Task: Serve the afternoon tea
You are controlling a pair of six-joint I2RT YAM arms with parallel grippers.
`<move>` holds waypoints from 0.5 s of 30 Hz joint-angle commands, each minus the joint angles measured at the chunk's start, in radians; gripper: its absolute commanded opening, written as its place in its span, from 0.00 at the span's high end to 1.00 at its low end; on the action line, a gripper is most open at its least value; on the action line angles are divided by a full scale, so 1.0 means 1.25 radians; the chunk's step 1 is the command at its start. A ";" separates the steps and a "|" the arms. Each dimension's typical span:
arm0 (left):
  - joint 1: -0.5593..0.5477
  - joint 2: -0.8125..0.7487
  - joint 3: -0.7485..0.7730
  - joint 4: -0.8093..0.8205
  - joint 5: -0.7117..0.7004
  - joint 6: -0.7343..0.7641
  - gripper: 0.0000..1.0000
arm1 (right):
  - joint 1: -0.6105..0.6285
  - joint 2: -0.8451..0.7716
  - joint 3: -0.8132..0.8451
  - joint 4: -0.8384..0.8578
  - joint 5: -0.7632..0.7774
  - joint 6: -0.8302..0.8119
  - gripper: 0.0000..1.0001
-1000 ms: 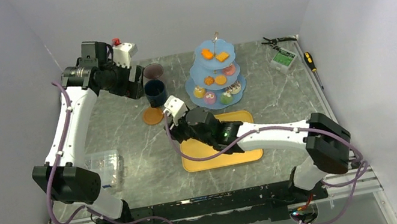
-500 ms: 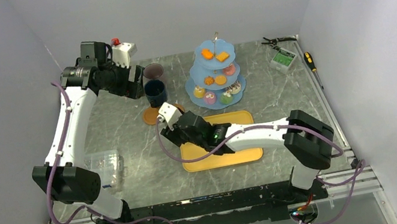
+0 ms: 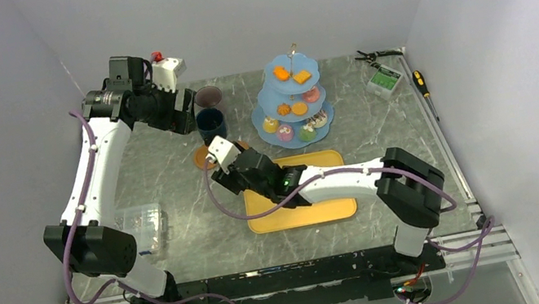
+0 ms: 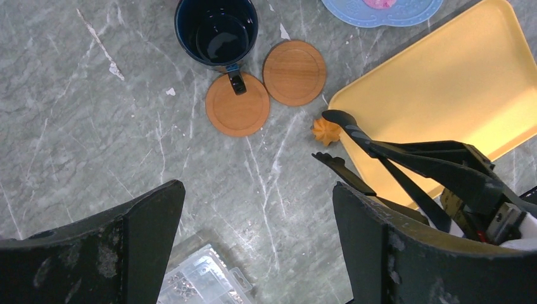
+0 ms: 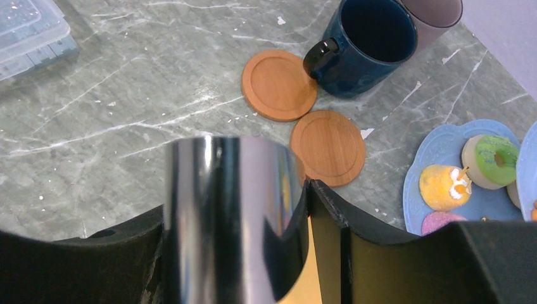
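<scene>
From above, we see the left gripper (image 3: 185,121) in the upper left of the frame, close to the dark-blue mug (image 3: 210,122), with the mauve mug (image 3: 207,96) just behind it. The right gripper (image 3: 226,162) reaches across the yellow tray (image 3: 301,214) to the middle, by a brown coaster (image 3: 203,157). The light-blue stand (image 3: 267,99) is to the right of the mugs, with cakes and biscuits on its plates. A clear box (image 3: 142,223) lies at the left. In the left wrist view, the left gripper's jaws are wide apart at the bottom and hold nothing. At the top, the dark-blue mug's handle hangs over the brown coaster, and a second coaster (image 4: 294,73) lies just beside it. An orange biscuit (image 4: 325,132) lies on the table next to the tray's corner, between the open tips of the black tongs (image 4: 392,155). In the right wrist view, the right gripper is closed on the tongs, and their shiny end fills the middle. Both coasters and both mugs show at the top. At the right, a green doughnut (image 5: 487,158) and a yellow cupcake (image 5: 440,187) sit on the stand's bottom plate.
</scene>
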 commanded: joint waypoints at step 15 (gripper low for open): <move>0.008 -0.029 0.002 0.012 0.025 0.003 0.07 | 0.001 0.052 0.063 0.025 0.009 -0.028 0.53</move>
